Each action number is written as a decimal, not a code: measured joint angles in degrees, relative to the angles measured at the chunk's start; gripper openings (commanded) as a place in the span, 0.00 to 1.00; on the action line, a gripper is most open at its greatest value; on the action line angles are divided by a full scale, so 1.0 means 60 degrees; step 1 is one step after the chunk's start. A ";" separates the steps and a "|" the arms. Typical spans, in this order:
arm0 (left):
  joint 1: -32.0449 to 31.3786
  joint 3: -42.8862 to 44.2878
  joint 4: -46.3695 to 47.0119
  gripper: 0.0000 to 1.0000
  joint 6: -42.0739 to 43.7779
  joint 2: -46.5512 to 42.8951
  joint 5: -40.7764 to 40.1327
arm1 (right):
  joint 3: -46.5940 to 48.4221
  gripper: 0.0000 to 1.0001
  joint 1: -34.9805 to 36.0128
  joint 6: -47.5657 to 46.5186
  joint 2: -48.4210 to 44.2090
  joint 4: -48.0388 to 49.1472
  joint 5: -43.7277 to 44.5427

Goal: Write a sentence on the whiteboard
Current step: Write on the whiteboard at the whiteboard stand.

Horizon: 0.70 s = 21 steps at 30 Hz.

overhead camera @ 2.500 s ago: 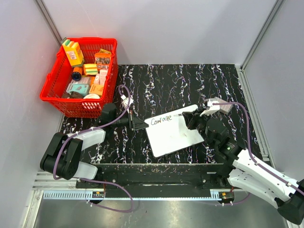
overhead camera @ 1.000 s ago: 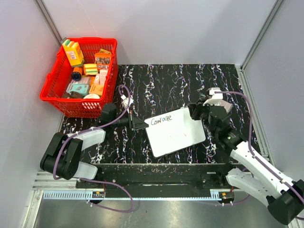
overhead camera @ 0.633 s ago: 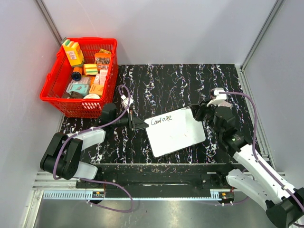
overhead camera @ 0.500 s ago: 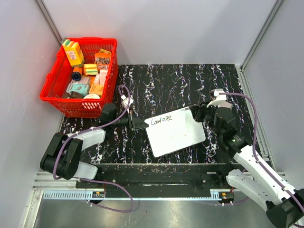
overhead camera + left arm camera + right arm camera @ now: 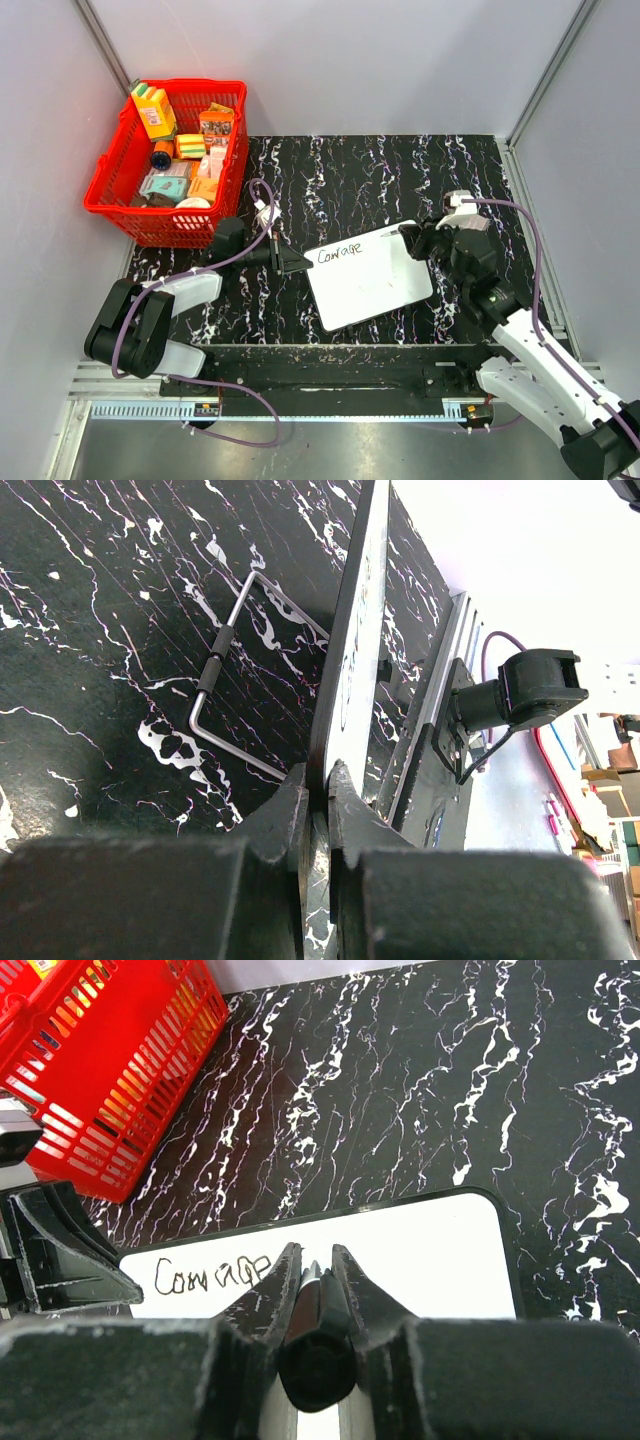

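Left pincer (image 5: pixel 318 780) clamped the thin white rectangular whiteboard's (image 5: pixel 372 287) edge, steadying it for writing; right pincer (image 5: pixel 315 1256) gripped a dark marker pen (image 5: pixel 316 1355). Probably lined up past the dark handwritten word (image 5: pixel 212 1274) "Courage" for the next bit.

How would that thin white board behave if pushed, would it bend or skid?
The thin white rectangular whiteboard is probably stiff: its edge looks straight in the left wrist view. It likely slides easily on the glossy black marbled table, which may be why the left tool clamps its edge.
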 measured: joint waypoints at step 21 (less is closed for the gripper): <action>-0.0004 0.0007 -0.0004 0.00 0.0000 0.0000 0.0000 | -0.0076 0.00 0.0000 0.0047 0.0820 0.0470 -0.0718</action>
